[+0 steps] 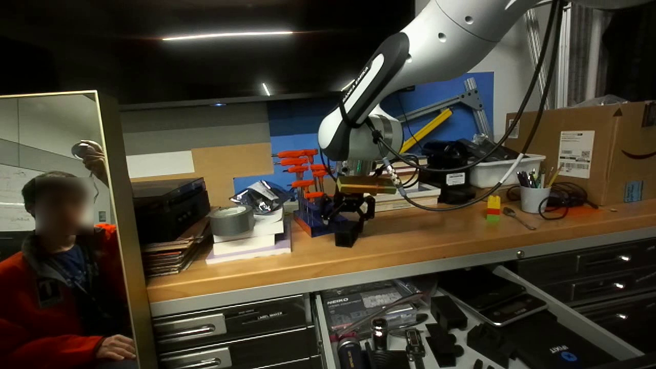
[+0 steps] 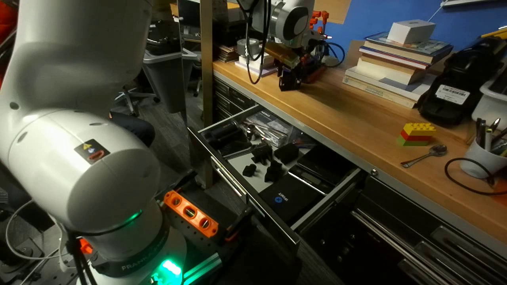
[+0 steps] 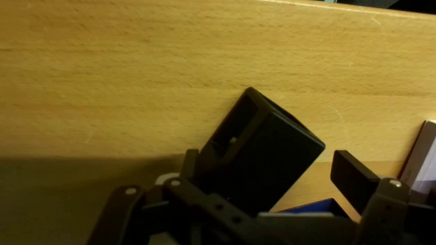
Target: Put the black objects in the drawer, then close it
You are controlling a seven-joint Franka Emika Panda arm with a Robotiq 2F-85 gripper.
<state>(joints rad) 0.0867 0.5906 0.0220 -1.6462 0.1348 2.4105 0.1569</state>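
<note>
From the tool (image 3: 267,166) I can see bare tabletop (image 1: 425,236) running forward to the edge over the pulled-out drawer (image 2: 328,200), and sideways to the toy bricks (image 1: 493,210). The red-handled rack (image 1: 312,195) stands just behind; a pale stack (image 1: 246,247) topped with tape (image 1: 230,222) hems one side. Within the tool's spread jaws, a gap shows on one side of the black block (image 3: 272,143). Inside the drawer, black pieces (image 2: 273,171) leave some pale floor (image 2: 237,163) free.

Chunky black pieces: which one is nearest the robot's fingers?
The black piece on the wooden benchtop, with an opening in its side: the wrist view shows it between the open fingers. The other chunky pieces lie in the drawer.
</note>
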